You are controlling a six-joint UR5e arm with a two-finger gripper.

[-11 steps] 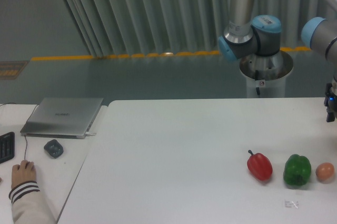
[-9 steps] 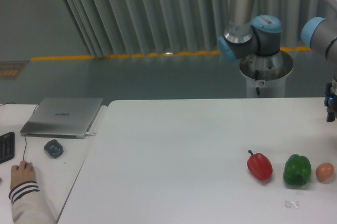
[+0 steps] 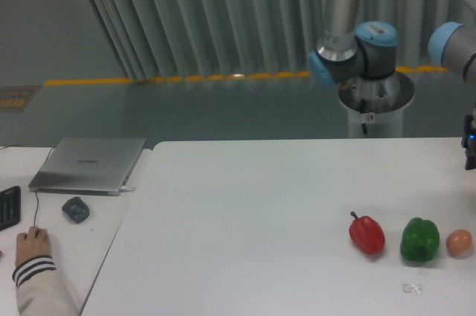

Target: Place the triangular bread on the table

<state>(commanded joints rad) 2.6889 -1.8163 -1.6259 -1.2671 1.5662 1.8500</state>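
Laptop (image 3: 91,163) far left, bare white surface (image 3: 245,212) mid, red pepper (image 3: 367,234), green pepper (image 3: 420,240), tan ball (image 3: 459,241) right; bread not visible, tool (image 3: 471,154) cropped, grip unclear, probably pre-pick, fetch bread next.

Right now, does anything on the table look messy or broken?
Nothing stands out. The red pepper, green pepper and small tan ball sit in a neat row on the white table, nothing spilled. The triangular bread isn't in view, and the tool is mostly cut off at the right edge.
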